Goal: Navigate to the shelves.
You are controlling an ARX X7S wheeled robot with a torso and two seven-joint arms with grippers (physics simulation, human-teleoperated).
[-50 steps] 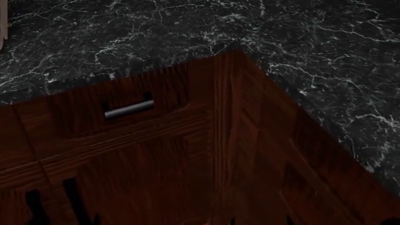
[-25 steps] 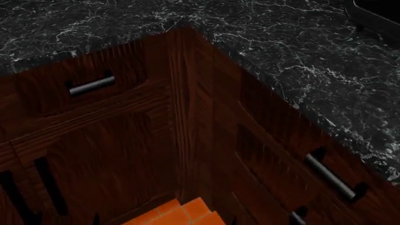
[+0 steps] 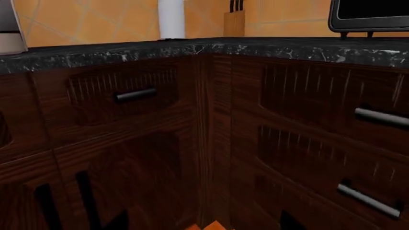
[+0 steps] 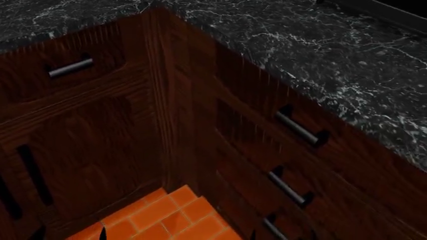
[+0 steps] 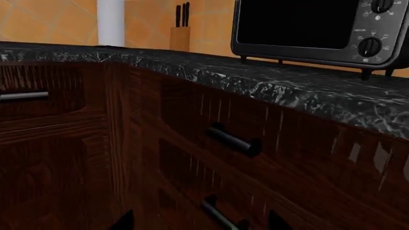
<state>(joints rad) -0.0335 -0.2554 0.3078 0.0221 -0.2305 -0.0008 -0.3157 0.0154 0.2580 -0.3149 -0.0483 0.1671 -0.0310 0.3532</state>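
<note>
The shelves are out of view in every frame. I face the inner corner (image 4: 157, 100) of dark wooden kitchen cabinets under a black marble counter (image 4: 347, 65). In the left wrist view only the two dark tips of my left gripper (image 3: 206, 223) show, far apart, with nothing between them. My right gripper (image 5: 202, 221) shows the same way, its tips spread wide in front of the drawer fronts. Both grippers hang low, well back from the cabinet fronts.
Drawers with metal bar handles (image 4: 298, 127) line the right-hand cabinet run, and one handle (image 4: 70, 67) sits on the left run. Orange floor tiles (image 4: 160, 215) lie below the corner. On the counter stand a black microwave (image 5: 313, 26), a knife block (image 5: 181, 38) and a white roll (image 5: 110, 21).
The head view has swung right and down: the cabinet corner slid to the upper left, the orange floor tiles grew larger, and more right-hand drawer handles came into view.
</note>
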